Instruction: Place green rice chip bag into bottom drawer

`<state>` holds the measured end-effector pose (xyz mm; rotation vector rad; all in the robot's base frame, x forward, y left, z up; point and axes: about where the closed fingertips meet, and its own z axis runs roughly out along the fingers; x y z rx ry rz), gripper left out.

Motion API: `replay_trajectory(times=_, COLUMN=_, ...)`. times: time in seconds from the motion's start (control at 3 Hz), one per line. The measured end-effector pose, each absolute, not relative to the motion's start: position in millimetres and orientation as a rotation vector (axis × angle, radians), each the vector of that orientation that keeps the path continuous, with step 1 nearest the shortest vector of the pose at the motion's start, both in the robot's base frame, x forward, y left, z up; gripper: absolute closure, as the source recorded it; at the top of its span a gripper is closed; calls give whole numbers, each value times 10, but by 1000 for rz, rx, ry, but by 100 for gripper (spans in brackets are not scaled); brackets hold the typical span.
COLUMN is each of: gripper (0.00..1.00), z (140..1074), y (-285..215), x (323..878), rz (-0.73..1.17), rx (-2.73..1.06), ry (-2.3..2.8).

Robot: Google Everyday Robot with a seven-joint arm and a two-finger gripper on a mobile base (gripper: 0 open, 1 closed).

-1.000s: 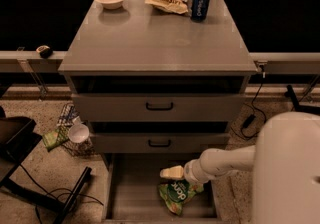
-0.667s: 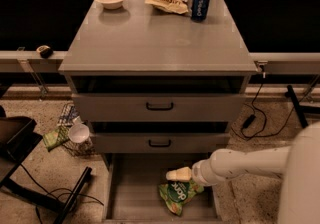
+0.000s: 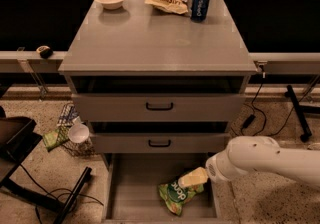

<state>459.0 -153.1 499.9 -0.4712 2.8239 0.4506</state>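
The grey cabinet [image 3: 160, 43] stands with its bottom drawer [image 3: 132, 188] pulled out. Our white arm [image 3: 270, 158] reaches in low from the right, nearly level. Over the last second it has slid rightward, while the green rice chip bag [image 3: 176, 195] stayed lying on the drawer floor, right of middle, so we judge the placing nearly done. The gripper [image 3: 192, 178] sits at the bag's upper edge; it is open and does not clamp the bag.

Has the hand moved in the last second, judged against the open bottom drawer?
Yes. The hand has shifted slightly right, toward the right wall of the bottom drawer; it is at the upper end of the green rice chip bag.
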Motion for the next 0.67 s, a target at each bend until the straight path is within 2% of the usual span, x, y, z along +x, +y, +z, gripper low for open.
replay_trajectory(times=0.67, gripper=0, z=5800, y=-1890, x=4148, rz=220, rx=-660, ry=2868)
